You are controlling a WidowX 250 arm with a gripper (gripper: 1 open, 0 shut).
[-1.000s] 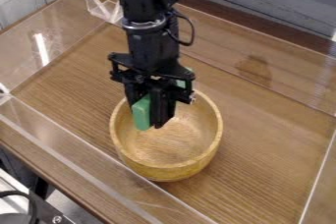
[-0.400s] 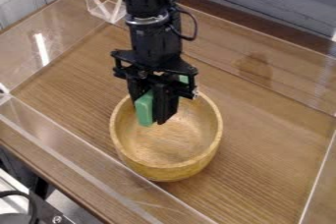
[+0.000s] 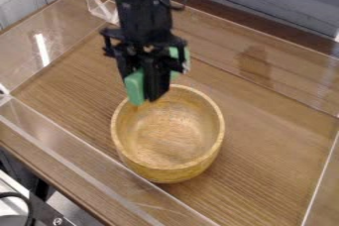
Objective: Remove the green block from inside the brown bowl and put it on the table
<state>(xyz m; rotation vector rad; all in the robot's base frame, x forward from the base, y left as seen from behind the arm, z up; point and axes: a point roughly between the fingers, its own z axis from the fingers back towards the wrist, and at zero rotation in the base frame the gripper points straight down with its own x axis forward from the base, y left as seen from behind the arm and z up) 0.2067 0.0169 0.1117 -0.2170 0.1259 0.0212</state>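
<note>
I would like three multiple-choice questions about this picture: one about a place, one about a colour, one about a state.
1. Where is the green block?
A. lying on the bowl's floor
B. held up at the bowl's far-left rim
C. lying on the table

2. What colour is the bowl?
A. light tan
B. blue
C. white

3. What is the gripper doing?
A. open and empty
B. closed on the block
C. pressing on the table

Answers:
1 B, the block hangs upright, no longer down inside.
2 A, its wood grain is pale tan.
3 B, the dark fingers clamp the block.
</note>
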